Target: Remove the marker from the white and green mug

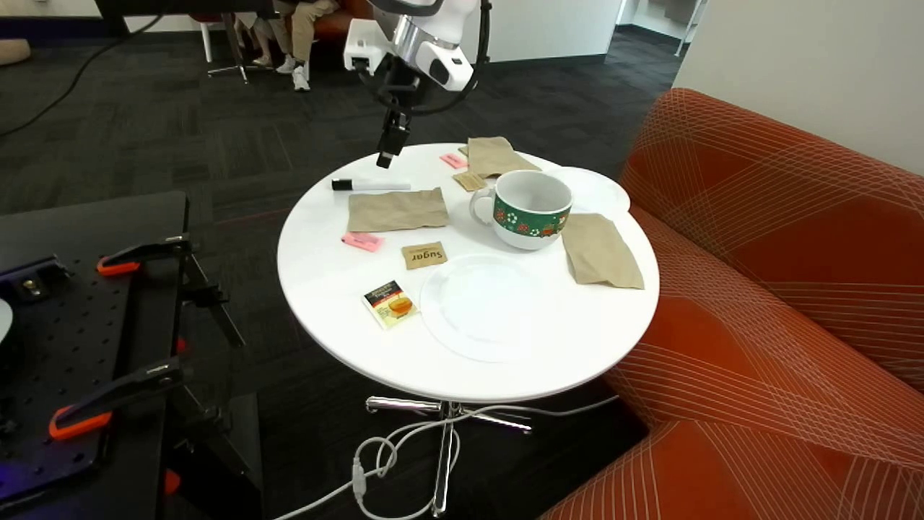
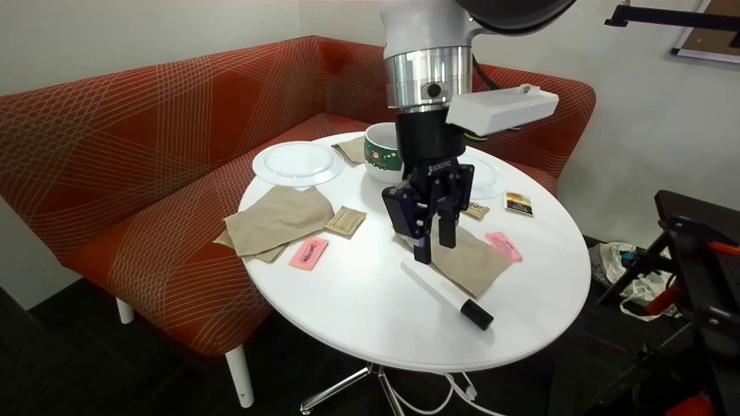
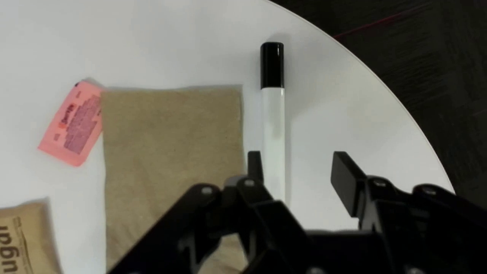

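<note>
The marker [image 1: 379,185], a white pen with a black cap, lies flat on the round white table beside a brown napkin, apart from the mug. It also shows in an exterior view [image 2: 436,286] and in the wrist view [image 3: 273,114]. The white and green mug [image 1: 532,219] stands upright across the table, with a green patterned band and one handle; my arm partly covers it in an exterior view [image 2: 383,157]. My gripper [image 3: 298,169] is open and empty over the marker's white end, above the table. The marker runs between the fingers, closer to the left one in the wrist view.
A brown napkin [image 3: 173,133] lies beside the marker. Pink packets [image 1: 362,241], sugar packets [image 1: 424,255] and a tea packet [image 1: 390,304] lie around. White plates [image 1: 480,307] and more napkins [image 1: 603,249] are on the table. A red bench [image 2: 173,173] borders it.
</note>
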`<state>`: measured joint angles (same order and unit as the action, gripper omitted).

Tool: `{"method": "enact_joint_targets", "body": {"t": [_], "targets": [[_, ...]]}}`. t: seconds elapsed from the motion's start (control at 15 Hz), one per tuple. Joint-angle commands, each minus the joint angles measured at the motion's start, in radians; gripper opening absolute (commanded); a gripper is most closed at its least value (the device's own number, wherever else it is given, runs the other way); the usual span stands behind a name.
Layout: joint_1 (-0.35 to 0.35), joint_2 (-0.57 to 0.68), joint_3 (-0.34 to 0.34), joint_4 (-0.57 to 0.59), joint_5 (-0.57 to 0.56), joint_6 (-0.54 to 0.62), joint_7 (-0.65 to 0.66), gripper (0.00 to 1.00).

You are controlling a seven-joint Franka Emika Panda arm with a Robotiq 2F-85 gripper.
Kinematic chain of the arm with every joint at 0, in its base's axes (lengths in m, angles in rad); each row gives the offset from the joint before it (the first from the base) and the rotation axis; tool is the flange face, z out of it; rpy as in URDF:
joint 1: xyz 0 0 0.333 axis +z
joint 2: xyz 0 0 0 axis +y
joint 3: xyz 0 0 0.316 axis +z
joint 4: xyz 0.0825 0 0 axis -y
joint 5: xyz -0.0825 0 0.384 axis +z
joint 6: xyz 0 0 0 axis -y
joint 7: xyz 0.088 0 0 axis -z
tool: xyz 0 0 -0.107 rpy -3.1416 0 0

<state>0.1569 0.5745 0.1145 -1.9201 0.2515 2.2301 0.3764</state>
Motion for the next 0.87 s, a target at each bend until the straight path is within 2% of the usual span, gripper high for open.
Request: {"method": "enact_joint_targets", "body": {"t": [0.0, 0.13, 0.2, 0.8], "targets": [[0.009, -0.003, -0.008, 0.023, 0.007, -0.026, 0.000, 0.84], [0.008, -0.007, -0.009, 0.024, 0.007, -0.023, -0.001, 0.98], [0.008, -0.008, -0.009, 0.024, 0.007, -0.021, -0.001, 1.00], [0.009, 0.002, -0.013, 0.024, 0.006, -0.004, -0.003, 1.00]]}}
